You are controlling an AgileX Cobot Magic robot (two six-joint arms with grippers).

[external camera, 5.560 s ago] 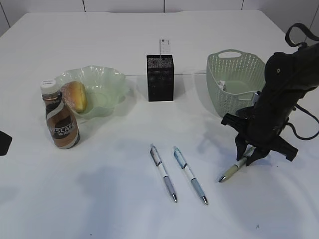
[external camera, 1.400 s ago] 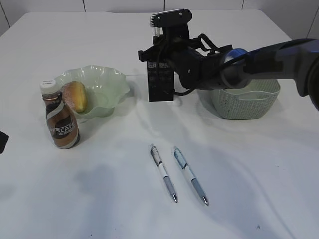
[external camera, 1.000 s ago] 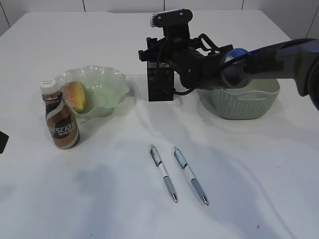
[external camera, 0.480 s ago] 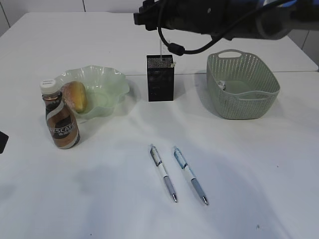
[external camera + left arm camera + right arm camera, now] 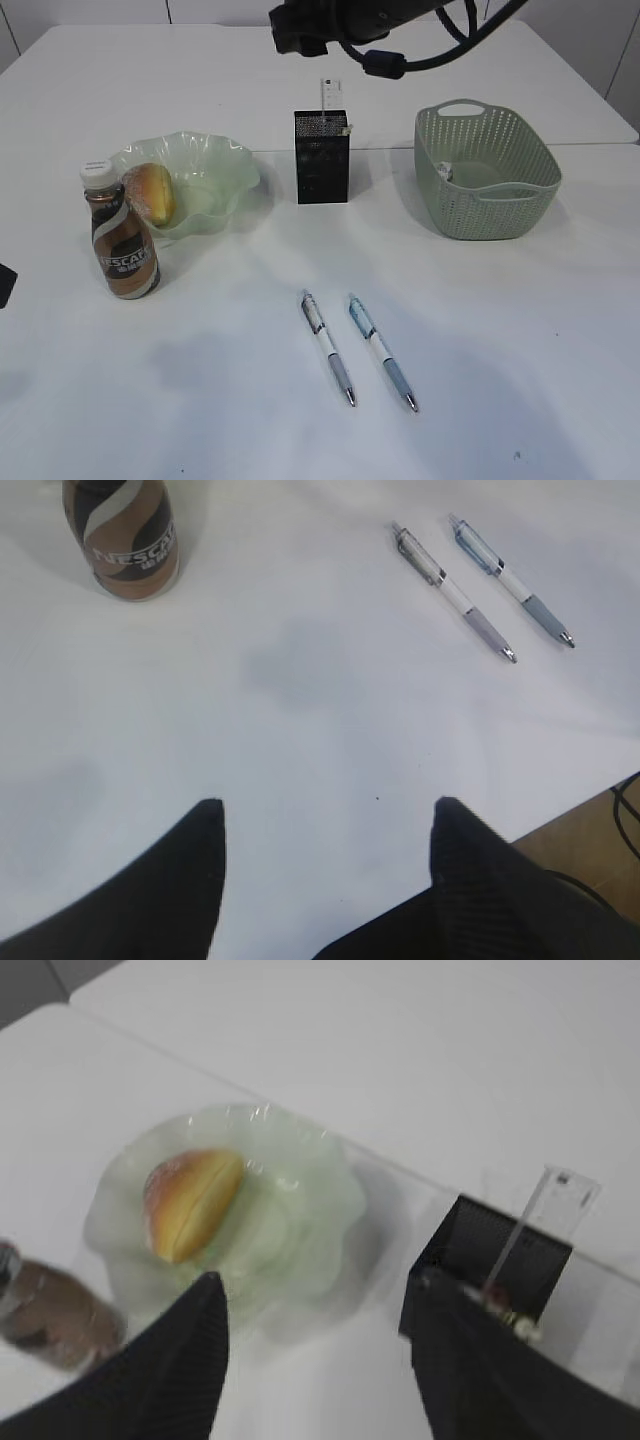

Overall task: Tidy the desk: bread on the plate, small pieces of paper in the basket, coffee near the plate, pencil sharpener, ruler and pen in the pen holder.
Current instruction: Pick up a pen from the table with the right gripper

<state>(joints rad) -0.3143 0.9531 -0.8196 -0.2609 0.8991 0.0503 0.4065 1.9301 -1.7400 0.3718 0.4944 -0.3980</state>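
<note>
The left gripper (image 5: 325, 820) has its jaws spread apart and empty above the bare table (image 5: 300, 710). The right gripper (image 5: 315, 1305) is likewise parted, holding nothing, up over the plate (image 5: 320, 1210) with the bread (image 5: 190, 1200) and the pen holder (image 5: 490, 1270). The coffee (image 5: 122, 530) label reads NESCAFE. Two pens (image 5: 355, 345) lie side by side on the table.
</note>
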